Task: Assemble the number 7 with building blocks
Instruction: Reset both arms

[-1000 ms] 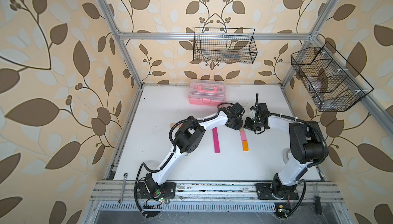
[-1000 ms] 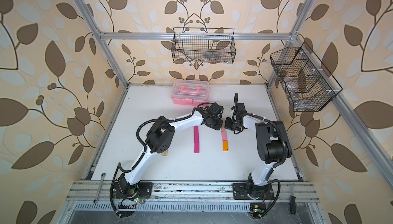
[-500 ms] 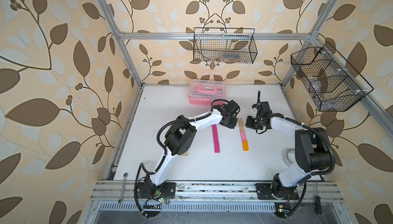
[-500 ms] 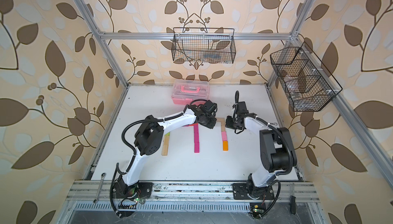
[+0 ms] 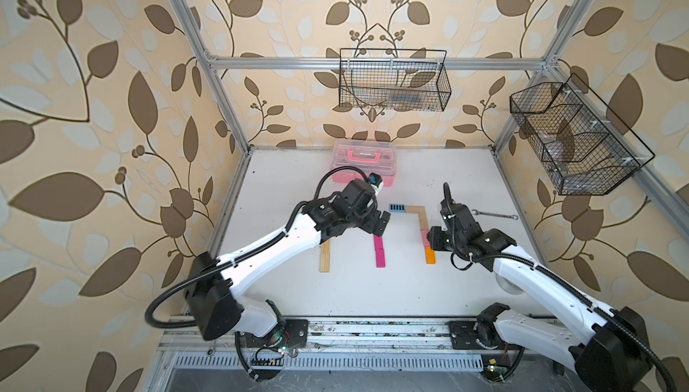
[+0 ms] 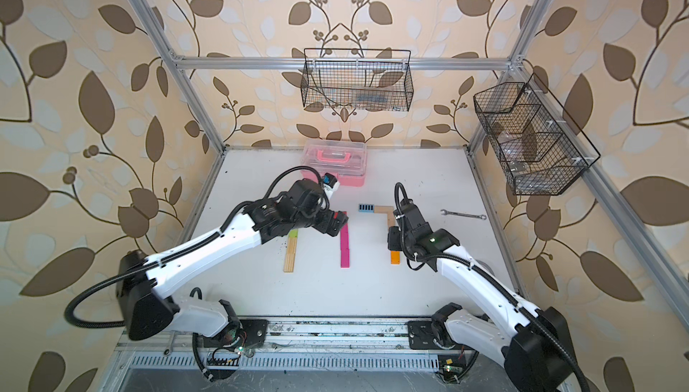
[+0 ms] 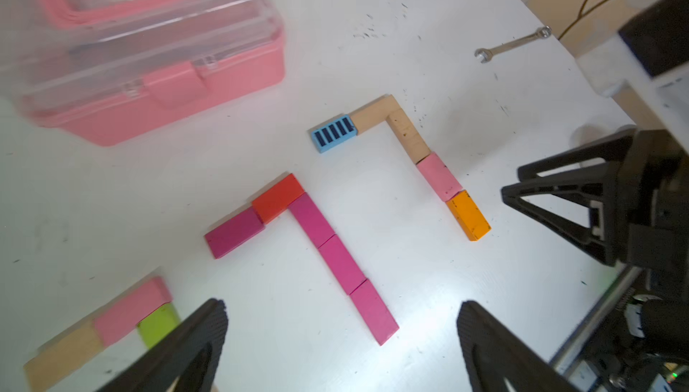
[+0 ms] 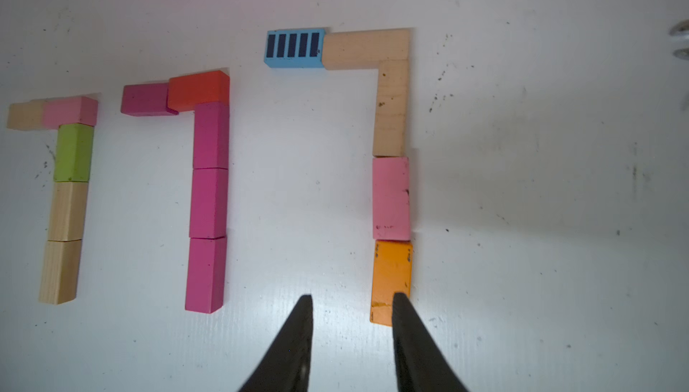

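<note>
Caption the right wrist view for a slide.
Three block sevens side by side: wood-green 7, magenta 7, blue-striped 7; right gripper open, empty, beside orange block.

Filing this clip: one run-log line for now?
blocks: three 7 shapes laid | left fingers: open, empty | right fingers: open, empty, near orange block

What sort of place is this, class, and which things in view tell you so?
Probably a robot test cell, not a home: an aluminium frame edges leaf-wallpapered walls, and two white robot arms are bolted to a rail at a white table.
</note>
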Motion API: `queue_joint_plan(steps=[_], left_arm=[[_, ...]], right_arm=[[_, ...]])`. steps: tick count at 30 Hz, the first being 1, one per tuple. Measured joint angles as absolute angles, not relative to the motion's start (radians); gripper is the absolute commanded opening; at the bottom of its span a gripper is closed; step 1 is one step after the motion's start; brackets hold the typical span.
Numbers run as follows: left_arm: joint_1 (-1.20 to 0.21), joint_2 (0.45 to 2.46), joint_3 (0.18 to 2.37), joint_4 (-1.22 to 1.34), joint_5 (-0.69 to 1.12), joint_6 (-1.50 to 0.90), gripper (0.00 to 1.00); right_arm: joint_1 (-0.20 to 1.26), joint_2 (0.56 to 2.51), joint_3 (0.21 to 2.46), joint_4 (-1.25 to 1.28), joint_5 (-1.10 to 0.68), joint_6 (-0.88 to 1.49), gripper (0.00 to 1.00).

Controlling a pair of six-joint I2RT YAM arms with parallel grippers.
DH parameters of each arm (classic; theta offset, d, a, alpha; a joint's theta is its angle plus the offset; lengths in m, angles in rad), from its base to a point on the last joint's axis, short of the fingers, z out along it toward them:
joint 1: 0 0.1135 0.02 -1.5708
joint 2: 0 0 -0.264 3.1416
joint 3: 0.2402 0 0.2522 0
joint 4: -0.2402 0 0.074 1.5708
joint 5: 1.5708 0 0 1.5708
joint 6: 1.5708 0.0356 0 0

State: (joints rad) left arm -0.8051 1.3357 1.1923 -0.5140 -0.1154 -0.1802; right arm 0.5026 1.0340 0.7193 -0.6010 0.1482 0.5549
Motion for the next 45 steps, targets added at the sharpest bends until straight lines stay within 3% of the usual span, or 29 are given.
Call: queue_joint_plan(steps=[5,8,15,23,35,45], left_arm=[[-0.805,1.031,0.957,-0.435,-0.442,-0.146,0.99],[-0.770,0.886,0.743,-0.255,-0.677,-0.076,0.99],[-0.443,0.955,0.557,-0.052,-0.824,-0.036,0.99],[-0.252,1.052,0.371,0.261,-0.690,0.051,0.99],[-0.214,1.488,0.410,0.552,-0.487,0.079,0.99],[-0.086,1.504,0.293,0.828,-0.389,0.035,0.99]], right_arm=[[0.583,0.902,0.641,-0.662,0.185,0.583,0.87],[0.596,0.875,0.651,-0.651,0.214,0.542,0.97],[0.482,0.947,0.685,-0.396,0.381,0.325,1.00],[0.193,1.072,0.423,0.209,0.373,0.106,1.00],[0.099,1.298,0.306,0.676,0.343,0.046,1.00],[0.057,1.333,0.149,0.956,0.336,0.060,1.00]])
